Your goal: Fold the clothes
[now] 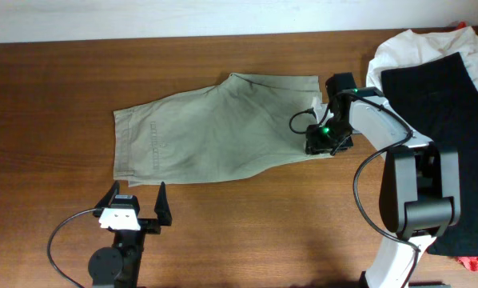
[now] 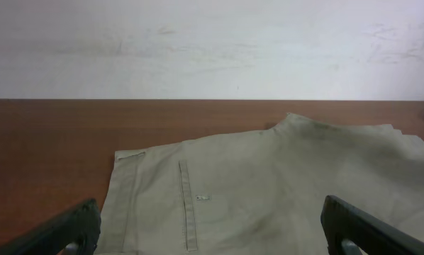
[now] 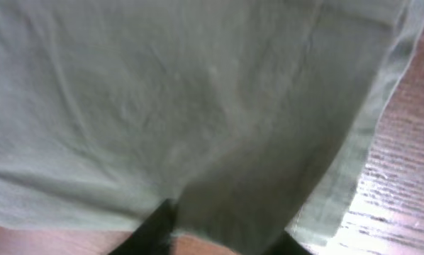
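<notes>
A pair of khaki shorts point(image 1: 215, 128) lies flat on the wooden table, waistband to the left and leg hems to the right. My right gripper point(image 1: 323, 142) is at the shorts' right hem, low on the table. In the right wrist view the fabric point(image 3: 198, 106) fills the frame and drapes over the fingers point(image 3: 222, 237), which are partly open and closing; the tips are hidden. My left gripper point(image 1: 137, 192) is open and empty just in front of the shorts' lower left corner. The left wrist view shows the shorts point(image 2: 269, 184) ahead of its spread fingers point(image 2: 212, 234).
A pile of clothes sits at the right edge: a white garment point(image 1: 407, 48) under a black one point(image 1: 431, 104). A red item point(image 1: 475, 264) shows at the bottom right corner. Bare wood point(image 1: 263, 224) lies in front of the shorts.
</notes>
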You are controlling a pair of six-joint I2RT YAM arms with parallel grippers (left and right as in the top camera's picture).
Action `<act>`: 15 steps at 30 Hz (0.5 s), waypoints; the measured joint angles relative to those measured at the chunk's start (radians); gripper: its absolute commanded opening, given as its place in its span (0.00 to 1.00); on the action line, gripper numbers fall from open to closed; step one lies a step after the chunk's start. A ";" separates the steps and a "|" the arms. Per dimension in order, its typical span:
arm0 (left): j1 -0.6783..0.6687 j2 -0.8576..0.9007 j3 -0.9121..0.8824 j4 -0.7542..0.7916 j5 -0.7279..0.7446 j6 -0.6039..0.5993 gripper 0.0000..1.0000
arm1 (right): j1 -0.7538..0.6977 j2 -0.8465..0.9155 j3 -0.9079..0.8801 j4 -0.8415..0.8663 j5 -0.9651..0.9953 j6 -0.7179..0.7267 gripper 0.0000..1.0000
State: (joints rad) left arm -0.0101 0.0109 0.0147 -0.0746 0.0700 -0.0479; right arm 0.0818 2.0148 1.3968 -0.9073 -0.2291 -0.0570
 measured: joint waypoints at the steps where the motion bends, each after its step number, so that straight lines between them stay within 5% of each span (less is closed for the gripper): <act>1: 0.000 0.000 0.000 0.000 0.000 0.000 0.99 | 0.000 0.000 0.000 0.007 -0.003 -0.002 0.04; 5: 0.000 0.000 0.000 0.000 0.000 0.000 0.99 | 0.000 0.002 0.125 -0.173 0.008 0.012 0.04; 7: 0.000 0.001 0.000 0.000 0.000 0.000 0.99 | 0.000 0.002 0.243 -0.294 0.032 0.027 0.31; 9: 0.000 0.001 0.000 0.000 0.000 0.000 0.99 | 0.000 -0.002 0.320 -0.364 0.057 0.031 0.36; 10: 0.000 0.001 0.000 0.000 0.000 0.000 0.99 | 0.000 -0.003 0.321 -0.374 0.066 0.035 0.57; 13: 0.000 0.001 0.000 0.000 0.000 0.000 0.99 | 0.000 -0.002 0.281 -0.368 0.084 0.041 0.68; 15: 0.000 0.001 0.000 0.000 0.000 0.000 0.99 | 0.000 -0.002 0.254 -0.341 0.141 0.081 0.93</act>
State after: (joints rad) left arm -0.0101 0.0120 0.0147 -0.0746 0.0700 -0.0479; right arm 0.0818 2.0132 1.6512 -1.2484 -0.0879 0.0242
